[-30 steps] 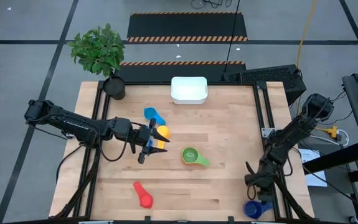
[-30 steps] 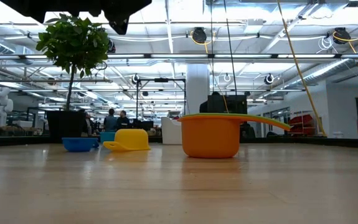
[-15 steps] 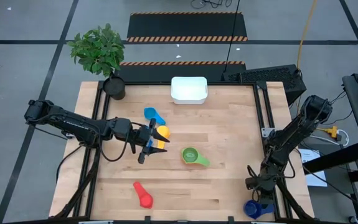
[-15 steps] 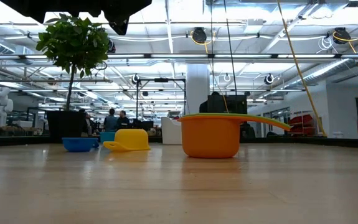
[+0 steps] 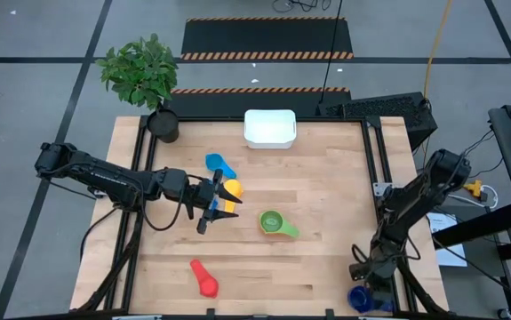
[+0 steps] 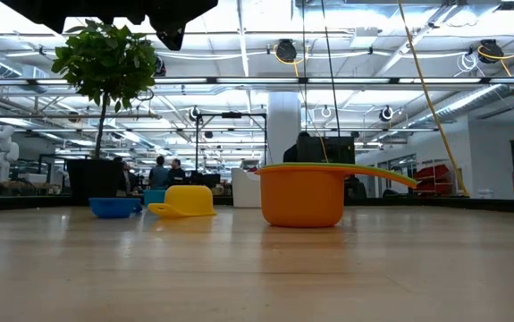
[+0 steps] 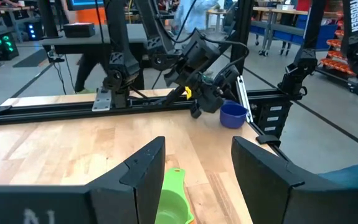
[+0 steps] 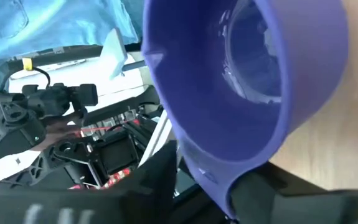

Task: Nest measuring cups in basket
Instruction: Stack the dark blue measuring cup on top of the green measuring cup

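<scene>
Right tool (image 5: 364, 280) down at the near right corner of the surface (image 5: 326, 178), fingers either side of the dark blue cup (image 5: 360, 299) at its handle end. Hard to tell from the wrist view whether the fingers (image 8: 157, 180) press the plastic or merely flank it; probably not a firm grip yet.

Biggest risk: cup sitting right at the corner, though with its bowl on the boards by the look of the high view. Any sideways nudge while closing likely to tip it over the edge and out of reach. A pinch on the curved wall instead of the handle likely to squirt the cup out or leave it hanging crooked.

Long carry ahead too: basket (image 5: 269, 127) at the far edge, well apart, so a weak hold means a drop midway.

Left tool (image 5: 212, 203) open mid-surface beside the yellow cup (image 5: 230, 189), with the green cup (image 5: 273, 222) near; crossing paths there risks knocking cups about.
</scene>
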`<action>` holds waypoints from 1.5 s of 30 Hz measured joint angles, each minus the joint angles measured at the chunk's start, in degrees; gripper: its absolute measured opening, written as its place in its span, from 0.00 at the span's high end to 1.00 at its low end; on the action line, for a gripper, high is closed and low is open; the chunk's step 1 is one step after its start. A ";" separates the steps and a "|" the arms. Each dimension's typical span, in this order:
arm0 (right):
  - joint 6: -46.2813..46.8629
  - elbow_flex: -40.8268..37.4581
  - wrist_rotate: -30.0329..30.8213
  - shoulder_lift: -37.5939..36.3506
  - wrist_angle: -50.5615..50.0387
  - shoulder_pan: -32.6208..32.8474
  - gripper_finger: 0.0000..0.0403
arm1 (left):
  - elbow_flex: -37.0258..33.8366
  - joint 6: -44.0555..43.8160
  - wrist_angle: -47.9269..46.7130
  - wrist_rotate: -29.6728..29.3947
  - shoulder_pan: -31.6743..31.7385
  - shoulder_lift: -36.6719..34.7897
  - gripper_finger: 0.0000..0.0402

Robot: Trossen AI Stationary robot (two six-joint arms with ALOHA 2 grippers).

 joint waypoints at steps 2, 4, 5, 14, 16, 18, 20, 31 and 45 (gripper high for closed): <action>-0.82 0.00 0.05 0.92 1.35 0.07 0.80 | 0.00 0.00 0.00 0.00 0.01 0.00 0.54; -2.28 0.00 0.14 1.25 2.19 0.07 0.90 | 0.00 0.04 0.00 0.00 0.00 -0.01 0.54; -3.29 0.00 0.16 1.23 2.48 -0.06 0.95 | 0.00 0.06 0.00 0.00 0.01 0.00 0.54; -10.74 0.00 21.35 -3.76 1.73 -1.24 0.99 | 0.00 0.36 -0.51 -0.99 -0.03 0.00 0.54; -16.95 0.02 26.19 -5.00 -0.14 -1.52 0.99 | 0.00 -2.36 -0.05 -2.67 -0.03 0.00 0.54; -20.88 0.00 30.19 -6.07 -2.78 -2.26 1.00 | 0.00 -6.14 0.01 -4.35 -0.12 0.00 0.54; -23.45 0.00 35.37 -6.92 -4.14 -3.31 1.00 | 0.00 -9.70 -0.29 -5.55 -0.67 0.00 0.54; -54.55 0.00 51.77 -7.98 3.27 -8.31 1.00 | 1.18 -17.05 5.28 -20.17 -2.34 -0.01 0.54; -67.99 0.00 44.65 -7.95 2.78 -13.59 1.00 | 19.44 -14.94 6.36 -36.69 -10.05 18.02 0.54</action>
